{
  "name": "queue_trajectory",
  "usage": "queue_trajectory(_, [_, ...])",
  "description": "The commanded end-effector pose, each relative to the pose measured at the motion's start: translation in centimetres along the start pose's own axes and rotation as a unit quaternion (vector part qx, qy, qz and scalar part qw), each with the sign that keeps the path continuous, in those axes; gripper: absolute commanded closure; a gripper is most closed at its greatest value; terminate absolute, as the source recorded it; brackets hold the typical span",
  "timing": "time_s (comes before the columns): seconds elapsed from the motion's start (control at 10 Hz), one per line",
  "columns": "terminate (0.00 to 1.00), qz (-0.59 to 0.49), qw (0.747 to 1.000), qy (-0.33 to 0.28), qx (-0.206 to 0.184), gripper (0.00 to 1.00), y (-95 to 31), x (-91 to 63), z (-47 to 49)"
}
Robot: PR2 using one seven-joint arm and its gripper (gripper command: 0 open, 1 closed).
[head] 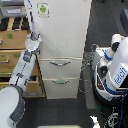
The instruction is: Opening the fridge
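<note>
**At the fridge's left edge: arm up, door seemingly still shut**

At the centre of the exterior view stood the fridge [62, 47], tall and white, with a small green-figure sticker [43, 9] near the top of its upper door. We noted two lower drawers [61, 69], each with a curved silver handle, both closed.

The arm [22, 65] reached up from the lower left of the exterior view, and the gripper [34, 36] sat right against the left edge of the upper door. We could not tell whether the jaws were released or clenched, nor whether they held anything; the picture was too coarse at that spot.

Progress, as we judged it: no interior shelving was visible, so the door seemed shut or barely cracked. The pull itself looked still to be done.

Surroundings: a tan wooden cabinet [12, 55] stood just left of the fridge, behind the arm. Dark flooring [65, 112] ran below. A white and blue robot body [114, 70] stood at the exterior view's right, with cables beside it.
</note>
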Motion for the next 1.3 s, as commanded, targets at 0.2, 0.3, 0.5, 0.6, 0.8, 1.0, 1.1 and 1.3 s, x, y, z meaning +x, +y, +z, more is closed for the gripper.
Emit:
queue_trajectory(0.2, [0.0,-0.04,0.999,0.002,-0.026,1.0,-0.9,-0.9,-6.1])
queue_trajectory(0.3, [0.0,-0.041,0.999,0.005,-0.027,1.0,-0.9,-1.0,-6.5])
queue_trajectory(0.5, [0.0,-0.039,0.999,0.009,-0.024,1.0,-0.6,-1.1,-7.3])
queue_trajectory(0.6, [0.0,-0.038,0.999,0.011,-0.023,1.0,-0.6,-1.1,-7.5])
queue_trajectory(0.8, [0.0,-0.048,0.998,0.016,-0.032,1.0,-2.0,-3.3,-7.6])
queue_trajectory(1.0, [0.0,-0.18,0.981,-0.022,-0.064,1.0,-9.6,-18.0,1.9])
queue_trajectory(1.1, [0.0,-0.205,0.976,-0.037,-0.07,1.0,-10.8,-23.0,5.0])
queue_trajectory(1.3, [0.0,-0.239,0.966,-0.077,-0.065,1.0,-12.4,-36.8,13.4])
